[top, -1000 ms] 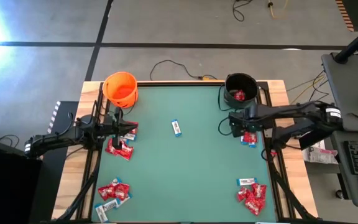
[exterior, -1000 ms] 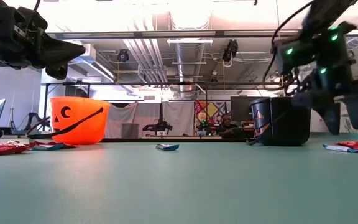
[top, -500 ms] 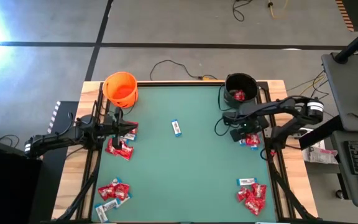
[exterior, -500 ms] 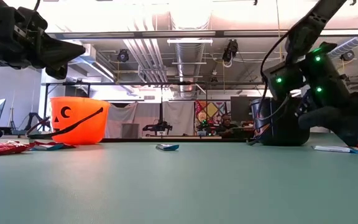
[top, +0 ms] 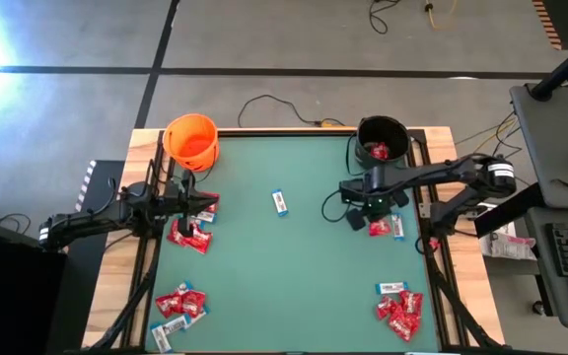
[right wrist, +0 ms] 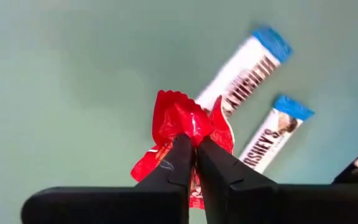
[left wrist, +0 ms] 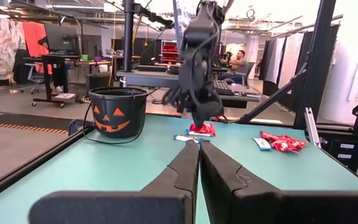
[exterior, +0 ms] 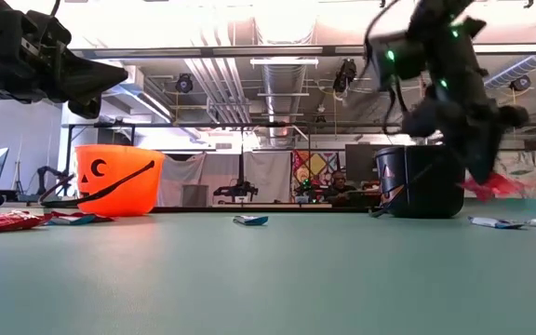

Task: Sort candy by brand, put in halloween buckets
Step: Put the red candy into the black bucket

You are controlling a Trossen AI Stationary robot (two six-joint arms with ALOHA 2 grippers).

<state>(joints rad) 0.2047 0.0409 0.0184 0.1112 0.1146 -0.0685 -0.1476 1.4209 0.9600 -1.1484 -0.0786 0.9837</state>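
R gripper [right wrist: 194, 144] above table w/ jaws pinched on red packet [right wrist: 185, 124]; L gripper [left wrist: 199, 149] closed, empty.

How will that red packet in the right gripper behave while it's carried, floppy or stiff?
Probably floppy: the red packet is crinkled and bunched where the right gripper pinches it, its loose end hanging free. Likely light, since a pinch on one edge lifts it off the table. The glossy wrapper might slip.

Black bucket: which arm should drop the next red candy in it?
The right. Its gripper is shut on a red packet, lifted beside the black bucket. The left gripper is shut, empty, across the table by the orange bucket.
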